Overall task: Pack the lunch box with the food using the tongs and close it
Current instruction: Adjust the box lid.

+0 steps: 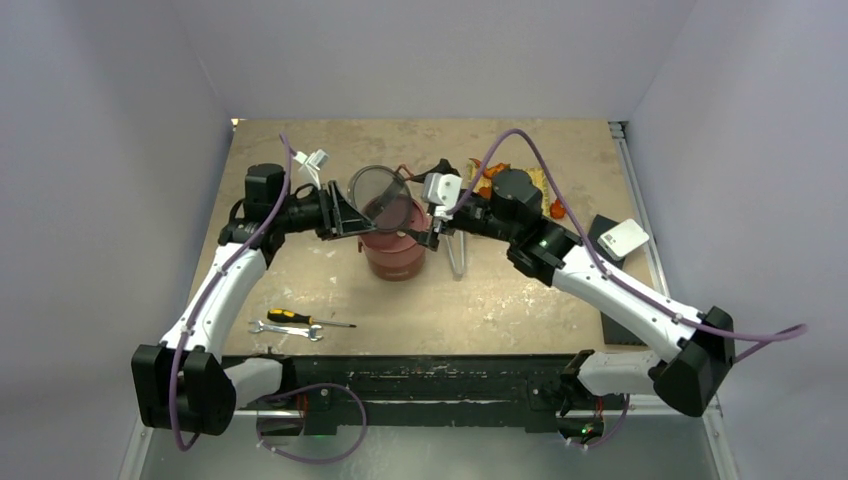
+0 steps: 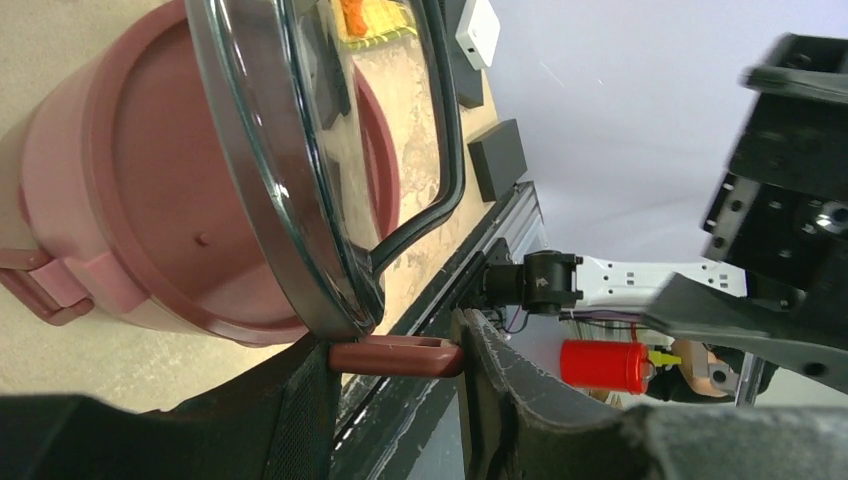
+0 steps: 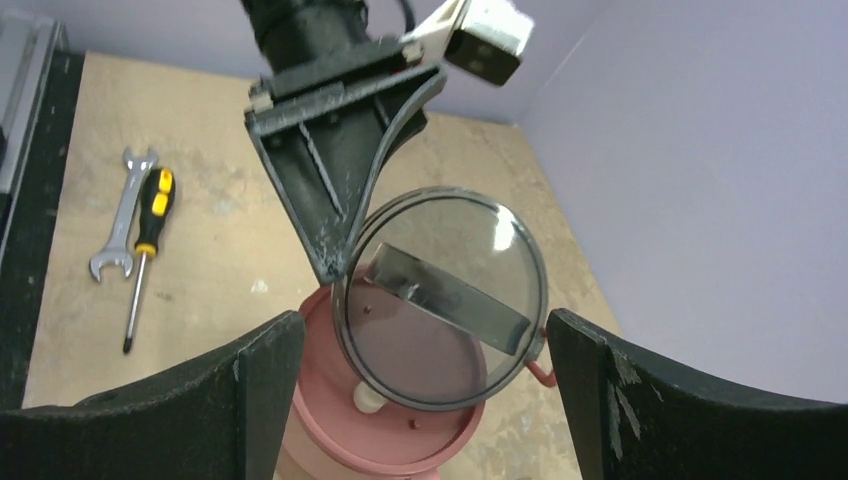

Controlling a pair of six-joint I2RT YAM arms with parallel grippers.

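Two stacked bowls form the lunch box (image 1: 395, 255) mid-table, our left gripper (image 1: 350, 211) pinching the tilted top lid (image 1: 378, 190) above it, right gripper (image 1: 436, 228) wide; closing, we reckon, needs the lid levelled and seated.

No legible text, label or number anywhere

You see a lunch box (image 1: 395, 255) of dusty-red plastic, matt and smooth. Its lid (image 3: 440, 295) is dark, see-through and glossy, catching reflections, with a smooth black rim. The table (image 1: 480, 300) is a pale wood board, matt and scuffed. The wrench (image 3: 122, 210) is bare bright metal. The screwdriver (image 3: 150, 210) has a shiny yellow-and-black plastic handle and a thin metal shaft. The tongs (image 1: 457, 255) look like silvery metal.
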